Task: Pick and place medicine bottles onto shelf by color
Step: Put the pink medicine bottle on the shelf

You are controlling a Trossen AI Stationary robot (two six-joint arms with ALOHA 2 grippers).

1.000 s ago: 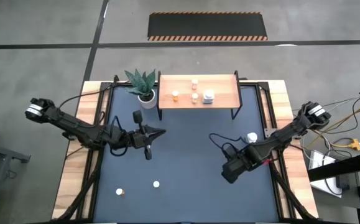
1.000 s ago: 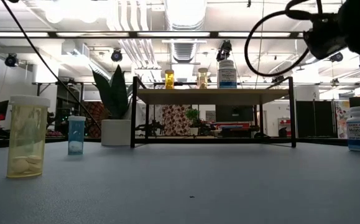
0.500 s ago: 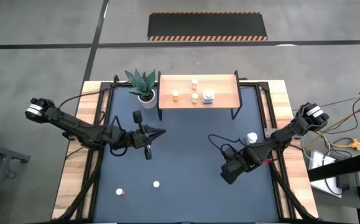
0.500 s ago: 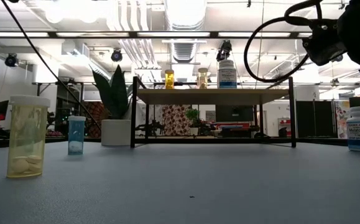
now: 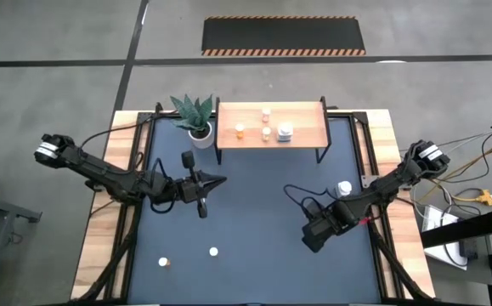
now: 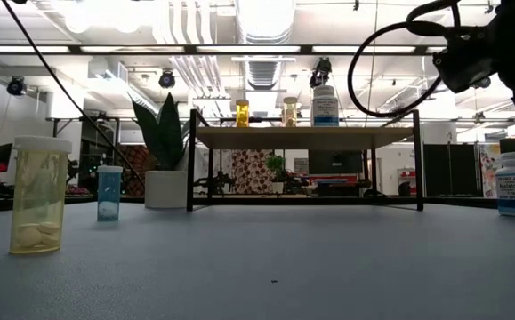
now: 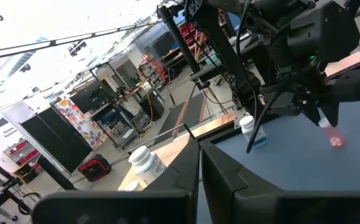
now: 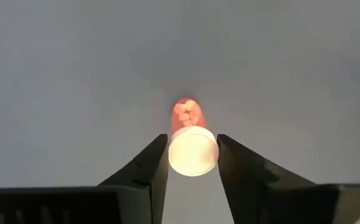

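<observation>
Right wrist view: a pink-red bottle (image 8: 191, 142) sits clamped at its white cap between the right gripper (image 8: 192, 155) fingers, above the surface (image 5: 254, 204). Small, rigid, likely light and slick; holding near the cap suits. The shelf (image 5: 305, 127) lies well apart. The left gripper (image 5: 220, 180) hovers mid-surface, fingers pressed together, empty.

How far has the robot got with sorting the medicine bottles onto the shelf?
Done: four bottles stand on the shelf. In hand: the right gripper has its jaws closed on a pink-red bottle, away from the shelf. Left: a white bottle at the right side of the table and two small bottles at the end farthest from the shelf. The left gripper waits mid-table, jaws shut.
</observation>
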